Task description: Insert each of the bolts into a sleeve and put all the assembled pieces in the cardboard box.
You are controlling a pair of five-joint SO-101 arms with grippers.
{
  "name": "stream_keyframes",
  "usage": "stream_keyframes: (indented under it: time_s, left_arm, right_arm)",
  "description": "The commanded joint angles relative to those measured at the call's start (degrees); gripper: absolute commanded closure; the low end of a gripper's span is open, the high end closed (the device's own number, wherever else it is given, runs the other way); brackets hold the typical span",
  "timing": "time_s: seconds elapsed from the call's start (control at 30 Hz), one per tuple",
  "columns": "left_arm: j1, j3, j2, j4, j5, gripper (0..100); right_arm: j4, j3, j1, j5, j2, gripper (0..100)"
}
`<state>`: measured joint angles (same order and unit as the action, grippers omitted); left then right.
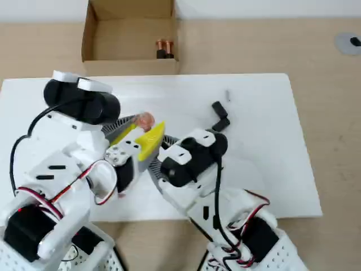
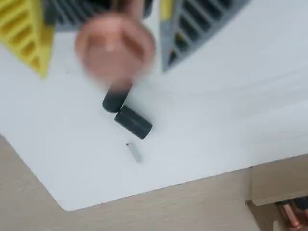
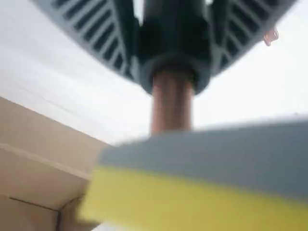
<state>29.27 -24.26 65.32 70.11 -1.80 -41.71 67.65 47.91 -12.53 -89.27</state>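
Assembled copper-and-black pieces (image 1: pixel 164 49) lie at four o'clock in the brown cardboard box (image 1: pixel 89 34); left gripper (image 2: pixel 103 70) open around copper bolt (image 2: pixel 115 45), right gripper (image 3: pixel 174 79) clamps black cylindrical sleeve (image 3: pixel 173 29), mid-insertion

Both arms crowd the near middle of the white sheet (image 1: pixel 271 169). There the left tool (image 2: pixel 103 70), open around a copper bolt (image 2: pixel 115 45), and the right tool (image 3: pixel 174 72), clamped on the held sleeve (image 3: pixel 173 24), meet tip to tip, with no gap to pass between them. Just beyond lie two loose sleeves (image 1: pixel 220 117), touching each other, and a small grey pin (image 1: pixel 228 96) near them. To their right the sheet lies open to its edge. The cardboard box (image 1: pixel 88 34), just past the sheet's far edge, is open on top. Assembled pieces (image 1: pixel 164 49) sit in its near right corner, and the remaining floor is free.
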Motion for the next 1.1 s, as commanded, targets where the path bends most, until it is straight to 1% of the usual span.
stream_keyframes:
  time_s: [0.0, 0.13, 0.37, 0.43, 0.5, 0.6, 0.7, 0.8, 0.9, 1.07]
  left_arm:
    - [1.14, 4.40, -0.31, 2.20, 0.88, 83]
    - [1.93, 5.89, -0.31, 4.22, 0.88, 83]
    - [1.49, 6.07, -0.22, 4.22, 0.88, 83]
    - [0.53, 7.30, -0.22, 4.84, 0.62, 83]
    - [-3.43, 10.02, -0.48, 8.00, 0.88, 84]
    - [-9.14, 10.99, -1.98, 13.27, -1.41, 84]
    - [-13.19, 10.73, -3.21, 16.97, -1.23, 84]
    - [-14.68, 10.64, -3.47, 21.54, 2.37, 84]
    - [-16.35, 7.21, -3.12, 24.44, 4.22, 84]
    - [-23.74, -0.70, -2.59, 25.76, 4.66, 84]
  right_arm:
    - [0.26, -0.48, 0.75, 0.18, -0.31, 98.7]
    - [0.26, -0.48, 0.75, 0.18, -0.31, 98.7]
    - [0.18, -0.48, 0.66, 0.18, -0.31, 98.7]
    - [0.18, -0.48, -0.31, 0.35, -0.22, 98.7]
    - [0.70, -0.57, -5.05, 2.20, -0.22, 98.7]
    - [0.70, -0.84, -14.64, 2.73, -0.22, 98.8]
    - [1.23, -4.53, -17.71, 2.73, 1.54, 98.8]
    - [4.31, -11.74, -19.03, 2.55, 9.19, 98.8]
    - [6.95, -20.62, -21.41, 2.55, 22.46, 98.8]
    - [6.77, -39.78, -23.87, 2.55, 46.46, 98.8]
